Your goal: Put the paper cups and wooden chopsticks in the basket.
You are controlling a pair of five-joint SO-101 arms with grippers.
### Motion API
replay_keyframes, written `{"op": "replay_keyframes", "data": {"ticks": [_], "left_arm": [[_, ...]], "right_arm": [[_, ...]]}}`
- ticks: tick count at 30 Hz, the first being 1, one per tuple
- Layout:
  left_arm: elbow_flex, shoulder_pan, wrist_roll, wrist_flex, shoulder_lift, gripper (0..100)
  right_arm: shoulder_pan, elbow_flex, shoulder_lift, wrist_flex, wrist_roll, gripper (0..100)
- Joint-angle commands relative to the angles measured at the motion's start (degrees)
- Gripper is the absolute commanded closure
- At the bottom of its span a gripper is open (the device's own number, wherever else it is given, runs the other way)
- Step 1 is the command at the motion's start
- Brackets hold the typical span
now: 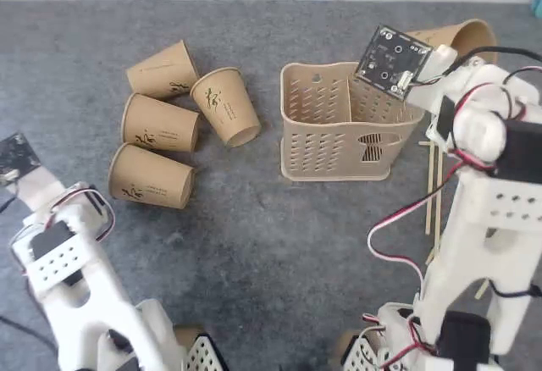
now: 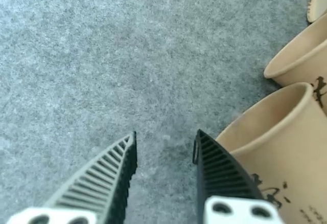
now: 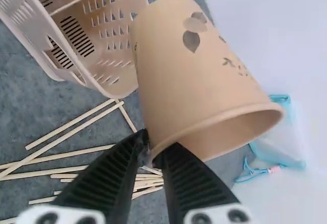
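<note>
The right end effector (image 3: 151,151) pinches a paper cup (image 3: 199,81) by its rim beside the basket (image 3: 107,70); the left end effector (image 2: 164,150) is spread beside lying cups (image 2: 286,142).

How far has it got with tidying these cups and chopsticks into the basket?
Barely started. No cup or chopstick shows inside the beige slotted plastic basket. In hand: the right hand grips one tan paper cup by its rim beside the basket. Left: four other cups lie on the grey mat, thin wooden chopsticks lie scattered beside the basket, and the open left hand holds nothing.
</note>
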Motion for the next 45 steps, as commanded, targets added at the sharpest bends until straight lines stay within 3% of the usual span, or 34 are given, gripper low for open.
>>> {"op": "replay_keyframes", "data": {"ticks": [1,18,27,40,42,45], "left_arm": [[-0.4,1.41,-0.53,0.0,-1.93,83],[-0.4,1.41,-0.53,0.0,-1.93,83],[-0.4,1.41,-0.53,0.0,-1.93,83],[-0.4,1.41,-0.53,0.0,-1.93,83],[-0.4,1.41,-0.53,0.0,-1.93,83],[-0.4,1.49,-0.62,0.0,-1.93,83]], "right_arm": [[0.31,-2.64,1.89,0.22,1.05,99.1],[-0.4,-2.73,0.22,0.4,1.23,99.1],[-2.51,-2.55,-1.71,5.58,5.45,99.1],[-1.27,-2.46,4.09,5.32,5.45,98.7],[-0.92,-2.46,4.53,5.49,5.45,95.4],[-0.13,-2.73,4.44,5.49,1.93,82.4]]}}
